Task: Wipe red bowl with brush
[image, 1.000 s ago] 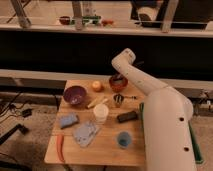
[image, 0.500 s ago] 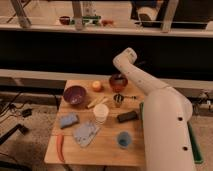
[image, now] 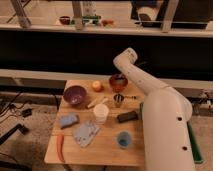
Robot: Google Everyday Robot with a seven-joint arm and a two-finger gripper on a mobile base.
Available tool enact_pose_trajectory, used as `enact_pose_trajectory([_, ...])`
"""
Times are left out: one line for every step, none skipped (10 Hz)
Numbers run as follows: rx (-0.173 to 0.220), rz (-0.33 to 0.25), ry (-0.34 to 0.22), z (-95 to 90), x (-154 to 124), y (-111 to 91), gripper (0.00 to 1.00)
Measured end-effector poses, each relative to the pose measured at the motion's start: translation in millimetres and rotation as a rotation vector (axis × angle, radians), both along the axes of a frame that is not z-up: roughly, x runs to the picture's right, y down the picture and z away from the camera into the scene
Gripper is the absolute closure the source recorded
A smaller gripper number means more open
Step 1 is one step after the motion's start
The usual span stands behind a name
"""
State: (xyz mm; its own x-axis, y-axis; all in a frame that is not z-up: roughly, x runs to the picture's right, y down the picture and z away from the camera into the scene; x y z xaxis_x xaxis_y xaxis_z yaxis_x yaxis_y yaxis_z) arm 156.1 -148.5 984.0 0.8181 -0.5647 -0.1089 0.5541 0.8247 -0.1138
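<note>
The red bowl (image: 118,82) stands at the far middle of the wooden table (image: 107,147), right of an orange ball. My arm reaches over from the right, bends at a white elbow and comes down toward the bowl. My gripper (image: 118,77) is held well above the bowl's rim, over its dark inside. A dark shape there may be the brush, but I cannot tell it apart from the gripper.
A purple bowl (image: 74,94) stands at the far left, with the orange ball (image: 96,86) beside it. A metal cup (image: 118,100), a white cup (image: 101,113), a black oblong block (image: 127,116), a blue cup (image: 123,139), a blue sponge (image: 68,120) and a grey cloth (image: 86,133) fill the table. My white body stands at the right edge.
</note>
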Motion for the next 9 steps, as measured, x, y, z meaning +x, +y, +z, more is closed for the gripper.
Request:
enact_pose_trajectory([0.0,0.0,0.001,0.5,0.6,0.4,0.97])
enact_pose_trajectory([-0.001,0.0,0.0,1.4,0.6,1.3,0.97])
enact_pose_trajectory([0.0,-0.001,-0.001,1.1,0.2,0.9,0.97])
enact_pose_trajectory([0.001,-0.004,-0.004,0.8,-1.3,0.8,0.97])
enact_pose_trajectory([0.003,-0.005,-0.008,-0.1,-3.1,-0.3,0.97])
enact_pose_trajectory([0.003,-0.005,-0.012,-0.5,-4.4,-0.2,0.97])
enact_pose_trajectory([0.003,-0.004,-0.016,-1.2,-5.0,-0.6,0.97])
enact_pose_trajectory([0.004,-0.003,-0.02,-1.9,-4.3,-0.8,0.97])
enact_pose_trajectory([0.005,-0.003,-0.025,-2.7,-4.8,-1.4,0.97])
